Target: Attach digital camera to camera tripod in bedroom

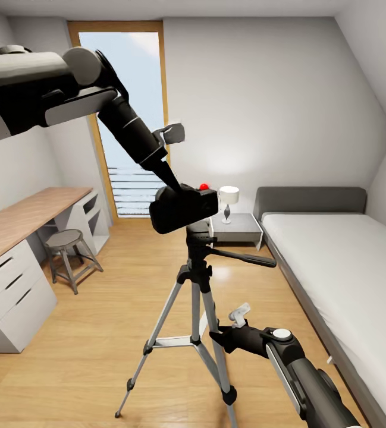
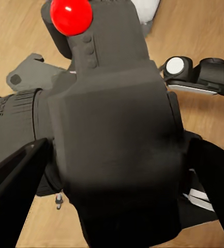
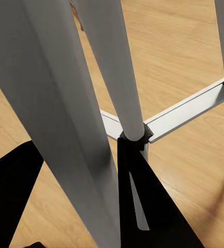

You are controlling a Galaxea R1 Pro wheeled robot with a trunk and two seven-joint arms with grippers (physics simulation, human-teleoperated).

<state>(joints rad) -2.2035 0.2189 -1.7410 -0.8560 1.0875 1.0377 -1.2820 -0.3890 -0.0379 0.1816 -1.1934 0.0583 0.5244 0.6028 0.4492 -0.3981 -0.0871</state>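
**Q:** Where is the digital camera, and what is your left hand doing?

**A:** My left hand (image 1: pixel 170 178) is clamped on the digital camera (image 1: pixel 184 208), holding it directly above the black head of the camera tripod (image 1: pixel 197 279). In the head view the camera body sits at, or just over, the head; I cannot tell whether they touch. In the left wrist view my dark fingers (image 2: pixel 13 186) flank the camera body, its red button (image 2: pixel 71 16) up top and the lens barrel out to one side.

**Q:** And the right hand?

**A:** My right hand (image 1: pixel 219 339) is low, at a silver leg of the tripod, near the brace. The right wrist view shows the leg (image 3: pixel 65 129) running between my two dark fingers (image 3: pixel 153 206), jaws spread about it. Whether the pads press the metal I cannot tell.

**Q:** The setting?

**A:** The bedroom: tripod standing on the light wood floor (image 1: pixel 97 333), its pan handle (image 1: pixel 246 258) pointing toward the grey bed (image 1: pixel 341 267). Behind it, a nightstand (image 1: pixel 237 229) with a small lamp (image 1: pixel 228 202). To my left, a wooden surface (image 1: pixel 20 220) over white drawers, a grey metal stool (image 1: pixel 68 252) beside it, and a tall wood-framed window (image 1: pixel 124 119) beyond
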